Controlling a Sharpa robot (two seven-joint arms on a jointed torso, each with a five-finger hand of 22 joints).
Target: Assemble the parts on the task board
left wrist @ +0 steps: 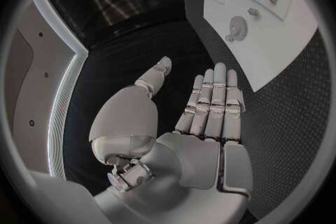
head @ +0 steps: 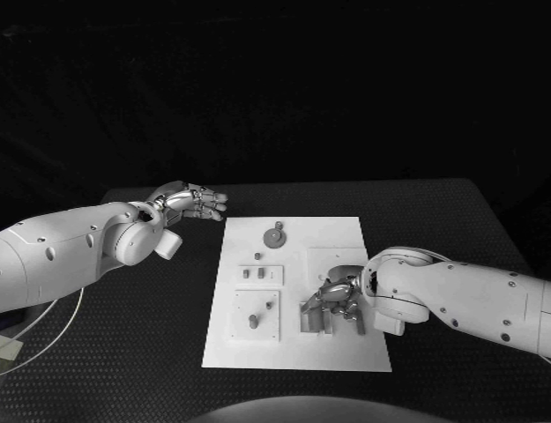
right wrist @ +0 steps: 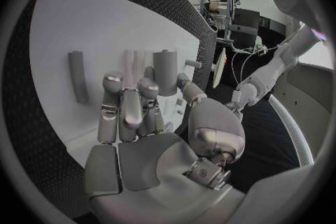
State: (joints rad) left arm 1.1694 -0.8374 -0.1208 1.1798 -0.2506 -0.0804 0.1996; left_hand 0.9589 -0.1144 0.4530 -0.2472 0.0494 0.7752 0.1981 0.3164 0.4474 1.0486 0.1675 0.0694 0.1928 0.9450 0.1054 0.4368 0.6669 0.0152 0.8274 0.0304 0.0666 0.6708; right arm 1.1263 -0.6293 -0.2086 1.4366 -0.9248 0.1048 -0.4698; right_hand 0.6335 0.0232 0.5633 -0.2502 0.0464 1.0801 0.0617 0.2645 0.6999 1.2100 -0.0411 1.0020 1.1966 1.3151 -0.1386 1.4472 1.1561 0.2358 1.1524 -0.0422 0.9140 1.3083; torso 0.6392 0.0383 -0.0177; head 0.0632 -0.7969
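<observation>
From my station I see the flat white rectangular task board lying mid-table, long axis running from six to twelve o'clock in the head view. My right hand sits over the board's four-to-five o'clock quarter, fingers curled down among a cluster of short grey bar-shaped parts. In the right wrist view the fingers bend toward an upright-looking grey cylindrical peg, with a slim grey bar lying well apart on the white surface. I cannot tell whether the hand actually grips a part or only rests beside it; the contact is hidden by the fingers.

My left hand hangs off the board near ten o'clock, fingers straight and spread, holding nothing, which the left wrist view confirms.

The bars by the right hand lie with their long axes roughly along the board's length, pointing toward twelve. The round grey gear-like part sits flat near the board's twelve o'clock end, with no real long axis.

My worry: the parts are packed close, so closing the fingers may nudge neighbours out of line or tip the peg. A shallow pinch could let a bar swivel and arrive crooked at its slot. With nothing steadying the board, a sideways push could slide it too.
</observation>
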